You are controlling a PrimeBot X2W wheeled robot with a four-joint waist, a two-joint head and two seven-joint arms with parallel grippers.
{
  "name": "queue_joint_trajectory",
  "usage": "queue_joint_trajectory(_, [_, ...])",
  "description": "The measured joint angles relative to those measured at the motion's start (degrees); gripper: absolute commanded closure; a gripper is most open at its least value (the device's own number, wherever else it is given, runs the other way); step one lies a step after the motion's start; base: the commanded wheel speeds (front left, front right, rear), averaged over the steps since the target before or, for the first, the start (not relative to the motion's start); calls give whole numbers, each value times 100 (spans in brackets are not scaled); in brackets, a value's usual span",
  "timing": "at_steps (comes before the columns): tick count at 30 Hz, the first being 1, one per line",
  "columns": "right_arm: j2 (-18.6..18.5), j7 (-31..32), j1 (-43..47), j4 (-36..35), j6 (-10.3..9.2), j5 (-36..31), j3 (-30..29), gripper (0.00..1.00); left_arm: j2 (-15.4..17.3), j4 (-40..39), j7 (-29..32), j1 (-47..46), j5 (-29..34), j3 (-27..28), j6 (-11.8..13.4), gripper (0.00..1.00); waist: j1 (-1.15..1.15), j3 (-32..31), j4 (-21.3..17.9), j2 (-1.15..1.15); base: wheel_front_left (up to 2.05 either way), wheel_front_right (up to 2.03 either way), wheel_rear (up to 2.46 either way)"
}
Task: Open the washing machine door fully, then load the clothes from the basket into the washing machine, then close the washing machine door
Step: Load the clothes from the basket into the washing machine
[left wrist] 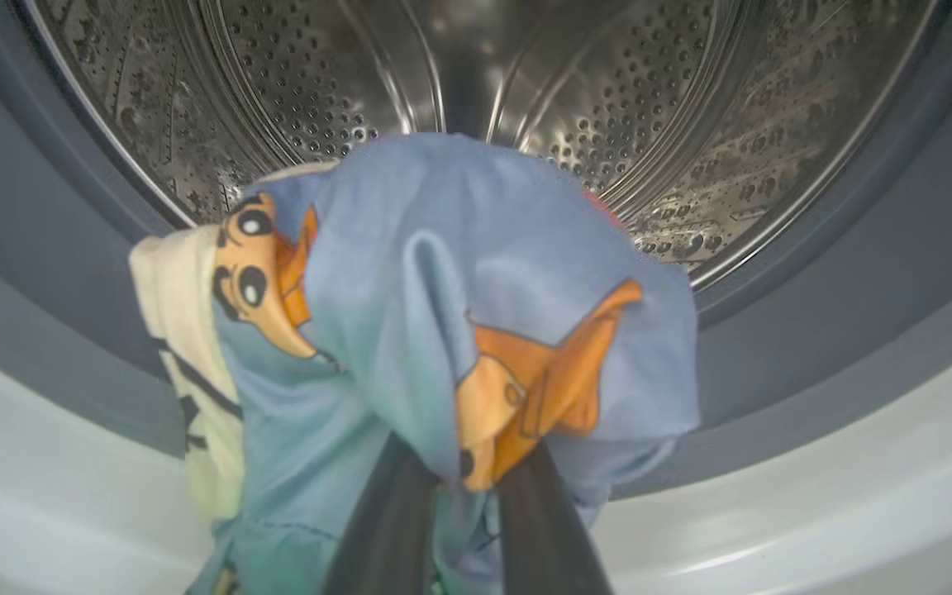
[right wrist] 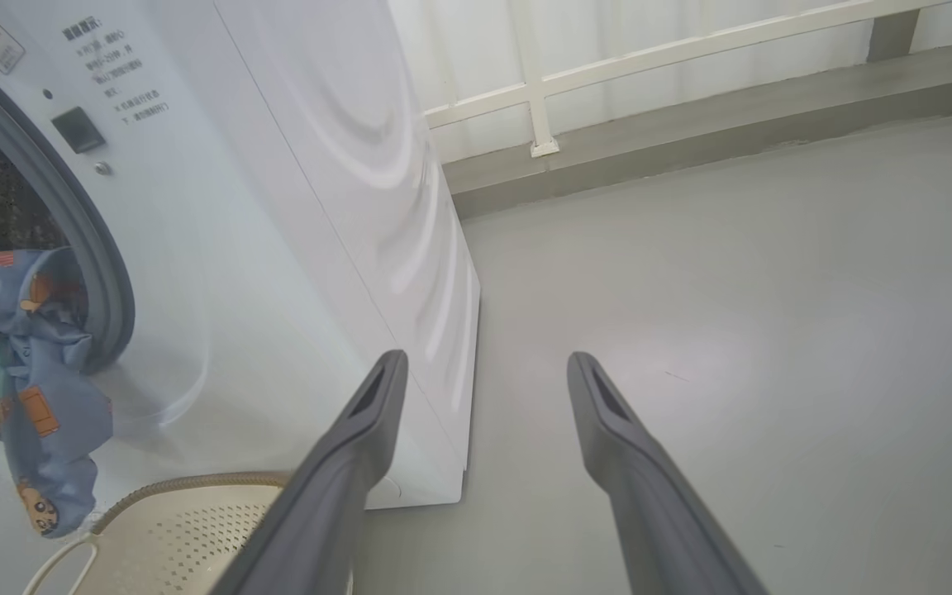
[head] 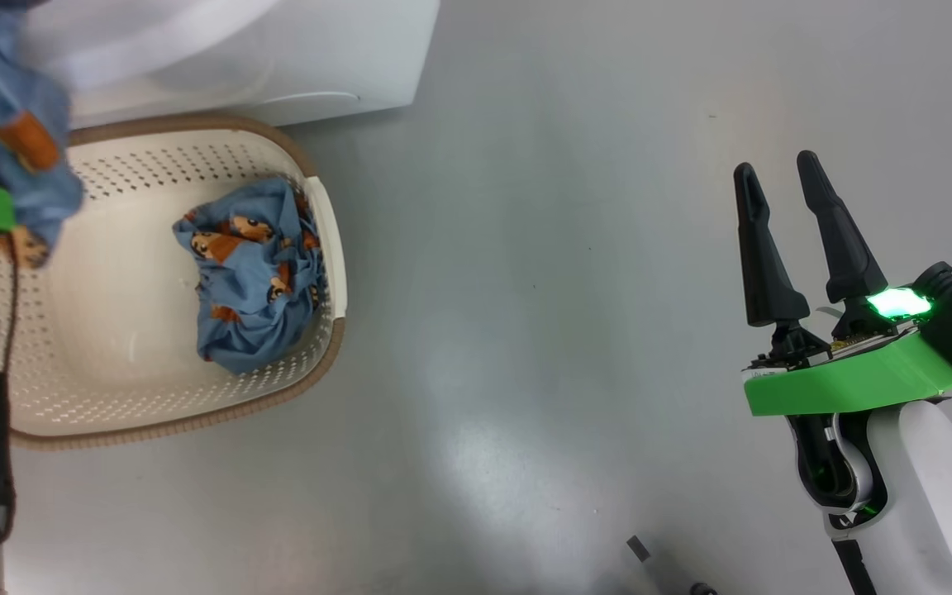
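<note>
My left gripper (left wrist: 464, 467) is shut on a piece of the clothes (left wrist: 476, 314), light blue with orange cartoon figures and a cream part. It holds the bundle right before the steel drum (left wrist: 525, 74) of the washing machine (right wrist: 294, 207), inside the grey gasket (left wrist: 856, 273). The same cloth (right wrist: 38, 372) hangs at the opening, above the basket (right wrist: 187, 529). Another light blue piece (head: 253, 273) lies in the cream basket (head: 195, 421) on the floor by the machine (head: 319, 58). My right gripper (head: 776, 164) is open and holds nothing, far to the right. The washing machine door is out of view.
Smooth grey floor (head: 525, 330) stretches between the basket and my right arm. Two small dark bits (head: 637, 547) lie on it near the bottom edge. A white railing (right wrist: 691, 49) and a low grey ledge run behind the machine.
</note>
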Motion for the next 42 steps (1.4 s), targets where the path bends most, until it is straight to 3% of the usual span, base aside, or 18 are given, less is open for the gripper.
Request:
queue_joint_trajectory(5, [12, 0, 0, 0, 0, 0, -1, 0, -12, -483, -30, -2, 151, 176, 0, 100, 0, -54, 38, 0, 0, 0, 0])
queue_joint_trajectory(10, [27, 0, 0, 1, 0, 1, 7, 0, 32, -486, -30, -177, 342, 131, 0, 100, 0, -38, 30, 0, 0, 0, 0])
queue_joint_trajectory(24, [114, 0, 1, 5, 0, 8, 66, 0, 368, 860, -30, -1898, 745, -443, 0, 100, 0, 62, -120, 0, 0, 0, 0])
queue_joint_trajectory(29, [141, 0, 1, -3, 0, 8, 147, 0, 489, 985, -31, -2435, 975, -542, 0, 100, 0, 110, -207, 0, 0, 0, 0])
queue_joint_trajectory(42, [188, 0, 1, -12, 0, 9, 220, 0, 613, 361, -32, -2506, 1499, 9, 0, 100, 0, 191, -427, 0, 0, 0, 0])
